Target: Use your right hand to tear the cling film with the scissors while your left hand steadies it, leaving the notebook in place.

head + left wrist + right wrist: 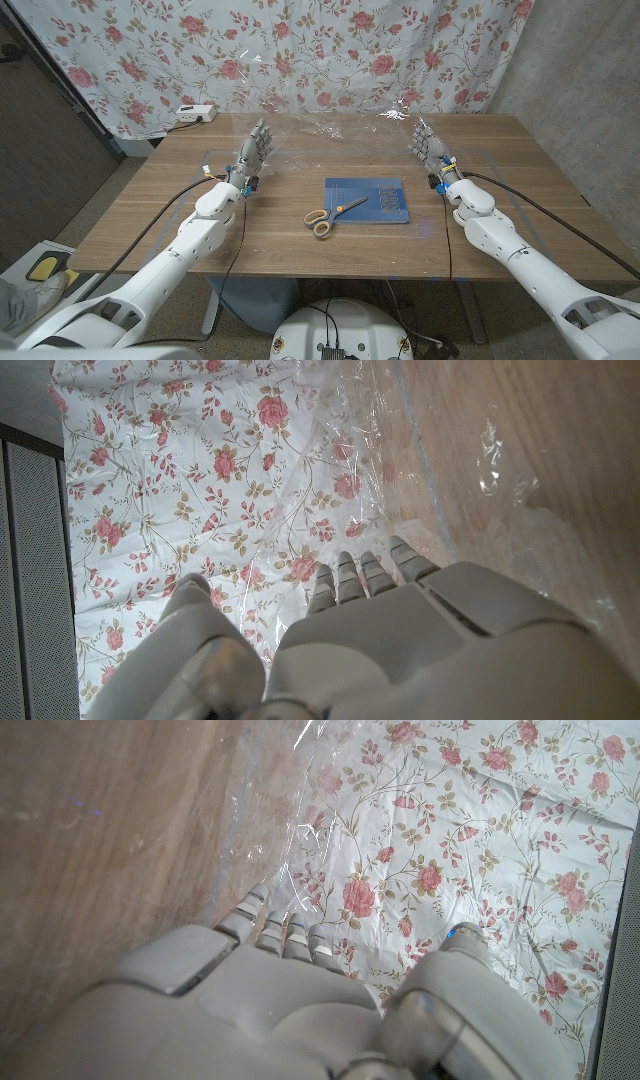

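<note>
Both hands wait open and empty: left hand (254, 152), right hand (431, 147). Cling film (330, 125) apparently stretches just beyond their fingertips; scissors (331, 216) lie untouched between them, partly on the notebook (368, 200). Next: right hand fetches scissors.

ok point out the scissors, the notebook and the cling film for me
scissors (330, 217), head view, on the pivot where blades meet handles
notebook (368, 199), head view, middle of the blue cover
cling film (330, 128), head view, on the clear sheet at the table's far side
</note>
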